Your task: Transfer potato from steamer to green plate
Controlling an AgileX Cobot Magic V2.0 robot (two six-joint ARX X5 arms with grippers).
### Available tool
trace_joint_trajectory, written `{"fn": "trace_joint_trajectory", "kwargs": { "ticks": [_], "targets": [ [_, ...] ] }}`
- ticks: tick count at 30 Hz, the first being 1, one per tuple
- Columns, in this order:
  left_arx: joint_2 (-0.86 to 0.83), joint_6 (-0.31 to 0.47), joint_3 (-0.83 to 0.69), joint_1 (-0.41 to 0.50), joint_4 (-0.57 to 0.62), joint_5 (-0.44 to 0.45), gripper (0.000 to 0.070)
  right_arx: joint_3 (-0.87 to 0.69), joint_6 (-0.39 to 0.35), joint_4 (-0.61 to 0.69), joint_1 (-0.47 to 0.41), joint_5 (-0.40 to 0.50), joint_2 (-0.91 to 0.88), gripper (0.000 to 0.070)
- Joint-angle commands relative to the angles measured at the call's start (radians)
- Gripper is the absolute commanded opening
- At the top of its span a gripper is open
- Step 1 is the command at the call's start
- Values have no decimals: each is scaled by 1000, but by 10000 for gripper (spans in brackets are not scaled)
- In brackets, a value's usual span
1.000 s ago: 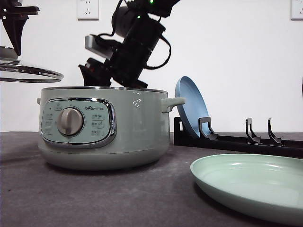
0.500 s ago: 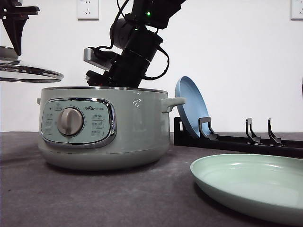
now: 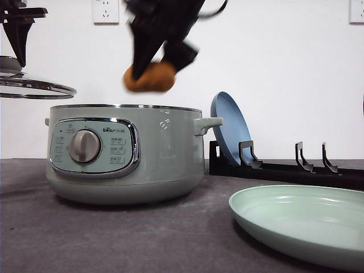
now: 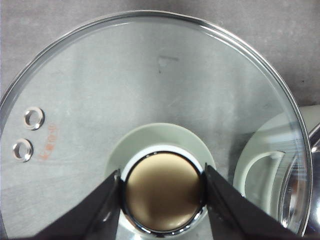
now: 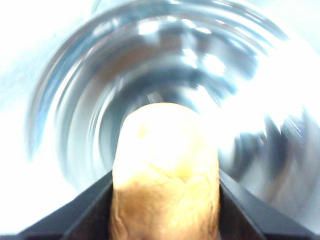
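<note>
The orange-brown potato hangs in the air just above the open steamer, with my right gripper shut on it. The right wrist view shows the potato clamped between the black fingers, with the blurred steel inside of the steamer beneath it. The pale green plate lies empty at the front right of the table. My left gripper is shut on the lid knob and holds the glass lid aloft, left of the pot.
A blue plate leans upright in a black dish rack behind the green plate, right of the steamer's side handle. Bare dark table stretches in front of the pot.
My right arm has risen out of the steamer with the potato, which now hangs clear above the rim. The left arm and lid have stayed still.
</note>
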Motion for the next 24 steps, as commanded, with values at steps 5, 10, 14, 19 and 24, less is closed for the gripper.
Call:
{"fn": "trace_joint_trajectory", "kwargs": {
  "ticks": [5, 10, 14, 19, 24],
  "targets": [
    [-17, -3, 44, 2, 24, 4, 1, -80, 23, -91, -33, 7, -189, 253],
    [-17, -3, 44, 2, 18, 4, 1, -343, 24, -115, -60, 101, -433, 253],
    [-17, -3, 44, 2, 18, 4, 1, -572, 32, -93, -88, 100, -631, 253],
    [-17, -4, 44, 2, 15, 4, 1, -865, 64, -4, -118, 97, -861, 253],
    [-17, -7, 44, -5, 15, 4, 1, -1161, 151, 147, -122, 97, -1044, 253]
  ]
}}
